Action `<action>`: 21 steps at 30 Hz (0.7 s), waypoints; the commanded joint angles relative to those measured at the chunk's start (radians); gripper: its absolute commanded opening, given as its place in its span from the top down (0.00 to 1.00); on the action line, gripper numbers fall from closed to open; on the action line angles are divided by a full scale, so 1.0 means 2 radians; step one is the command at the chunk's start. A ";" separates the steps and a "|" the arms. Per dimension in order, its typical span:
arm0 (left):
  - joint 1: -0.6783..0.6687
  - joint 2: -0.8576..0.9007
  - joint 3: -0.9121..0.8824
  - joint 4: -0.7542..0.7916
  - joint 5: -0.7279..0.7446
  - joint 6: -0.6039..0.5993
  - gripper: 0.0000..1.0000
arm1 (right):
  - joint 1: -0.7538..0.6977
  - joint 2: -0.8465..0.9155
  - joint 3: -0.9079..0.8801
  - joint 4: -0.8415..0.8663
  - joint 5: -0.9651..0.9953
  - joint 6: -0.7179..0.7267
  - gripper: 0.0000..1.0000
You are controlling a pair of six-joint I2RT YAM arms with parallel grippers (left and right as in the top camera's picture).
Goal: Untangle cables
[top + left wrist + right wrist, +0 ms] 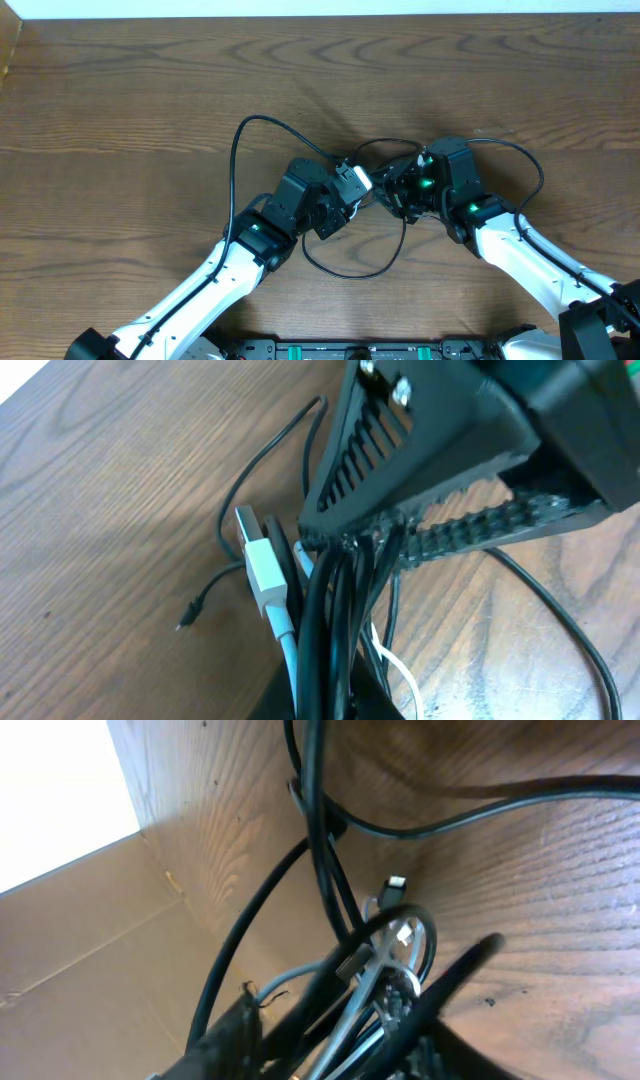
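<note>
**Overhead: both end effectors nose to nose at the knot**

My left end effector (345, 195) and right end effector (398, 190) meet tip to tip mid counter (120, 90), w/ the cables (234, 165) knotted right btwn them. Slack loops of black cord fan out from that spot. The one behind and outboard of my left tip is that arm's own cable, one sits below both tips toward my bases, and the one round the far side of my right wrist is that arm's own cable. I judge the pose is deliberate: one side pins the tangle so the other can draw a strand free w/o dragging the whole lot across the wood.

Left wrist view: a bundle (328, 630) of black strands plus one white strand runs straight back toward my left fingers, which are out of frame at the bottom. Left is fully together, clamped on that bundle. A white USB plug (262, 572) stands just beside the bundle, on the side away from my right tip. A small black end plug (186, 622) lies loose on the counter further out that way.

Right: its ribbed fingers converge on the same bundle just ahead of my left grip, touching the strands. Prob partly apart, but I can't tell if it's clamped or only straddling. Right wrist view is too cluttered to settle it.
</note>
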 commanded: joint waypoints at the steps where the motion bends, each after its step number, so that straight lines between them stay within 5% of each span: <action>1: -0.002 -0.012 0.012 0.026 0.030 0.004 0.92 | 0.015 0.008 0.000 -0.019 -0.008 -0.018 0.75; 5: -0.002 -0.012 0.012 0.044 0.025 0.005 0.90 | 0.021 0.008 0.000 -0.067 -0.014 -0.029 0.98; 15: -0.002 -0.012 0.012 0.053 0.024 0.005 0.83 | 0.020 0.008 0.000 -0.128 0.042 -0.089 0.99; 21: -0.001 -0.013 0.012 0.063 -0.019 0.004 0.92 | 0.018 0.008 0.000 -0.148 0.076 -0.107 0.99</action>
